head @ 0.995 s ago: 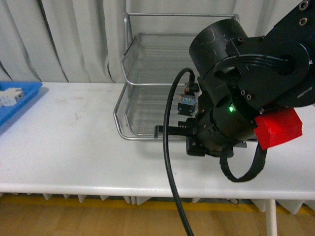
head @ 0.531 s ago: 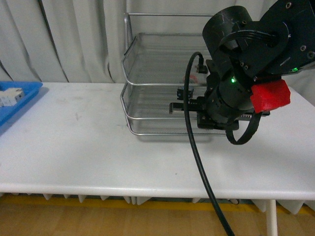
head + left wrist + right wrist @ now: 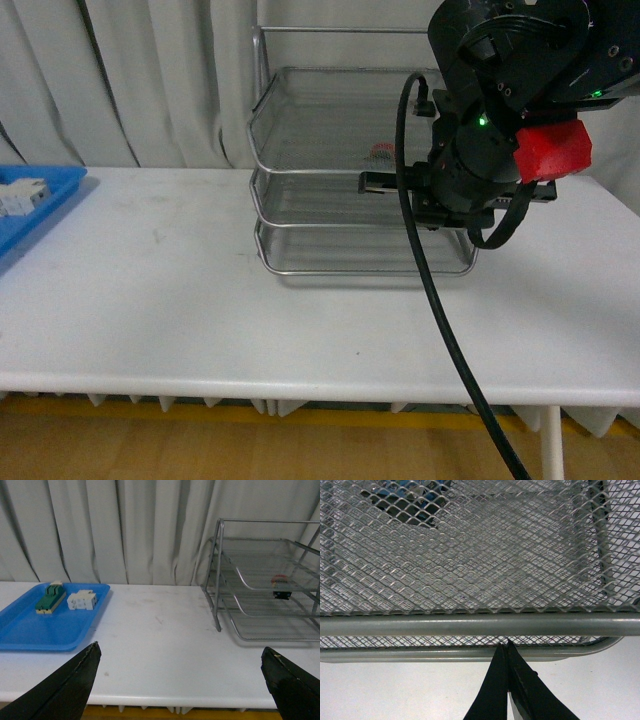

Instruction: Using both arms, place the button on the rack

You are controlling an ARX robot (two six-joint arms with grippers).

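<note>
The three-tier silver wire-mesh rack [image 3: 330,190] stands on the white counter [image 3: 150,300], against the pale curtain. In the front view the bulky black right arm [image 3: 510,100], with a red block on its housing and a thick black cable hanging from it, hovers at the rack's front right corner and hides much of the trays on that side. Just beside the arm, inside the rack, only the round red cap of the small push-button switch [image 3: 381,152] peeks out; its body is masked there.

The left wrist view shows what the front view hides: the button [image 3: 281,586] rests on the mesh of the rack's [image 3: 260,585] middle tier, red cap up and dark blocky body below, with nothing gripping it. That view also takes in most of the flat blue plastic tray [image 3: 50,625], well apart from the rack, carrying a green-and-cream knife switch [image 3: 50,598] and a white boxy breaker [image 3: 81,600] side by side. The left end effector [image 3: 180,690] has its two black fingers [image 3: 65,690] spread wide, empty, above the counter's near edge.

The right wrist view looks straight into the mesh and a front tube of the rack [image 3: 470,625]. The right end effector [image 3: 506,650] is pressed together, its tips meeting just at the lower tube, pinching nothing. A dark shape behind the mesh is too obscured to identify.
</note>
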